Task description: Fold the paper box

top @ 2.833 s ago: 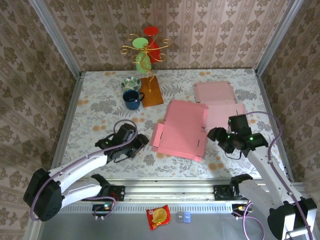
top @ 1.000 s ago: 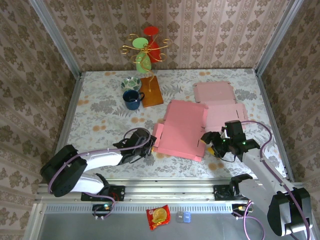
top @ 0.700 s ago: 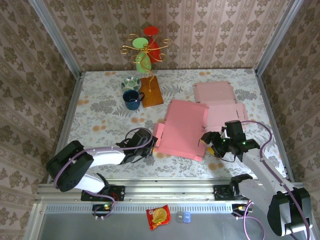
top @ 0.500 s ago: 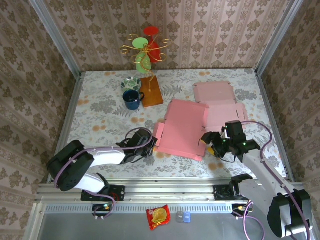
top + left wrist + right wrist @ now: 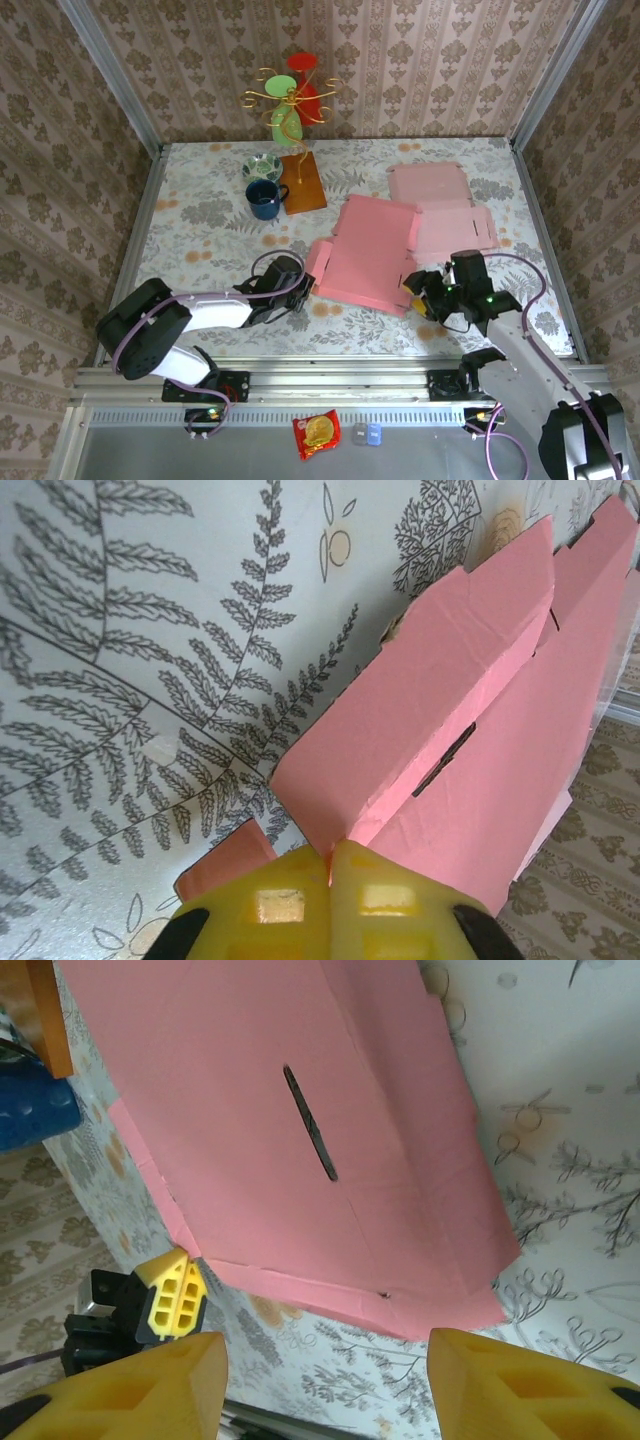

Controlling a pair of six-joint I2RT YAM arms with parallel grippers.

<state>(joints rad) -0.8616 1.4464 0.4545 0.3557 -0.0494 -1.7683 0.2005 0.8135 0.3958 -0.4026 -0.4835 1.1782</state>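
pink paper box [image 5: 230, 1080], dark slit [image 5: 310, 1123], perhaps blue mug [image 5: 35, 1100]

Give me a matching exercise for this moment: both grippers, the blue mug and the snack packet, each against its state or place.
Things:
1. left gripper
2. right gripper
3. blue mug
4. snack packet

States or places:
A. open, at the near right corner of the pink box
B. beside the wooden board
C. shut on a flap of the pink box
D. on the grey ledge in front of the table

Pairs: 1-C, 2-A, 3-B, 4-D
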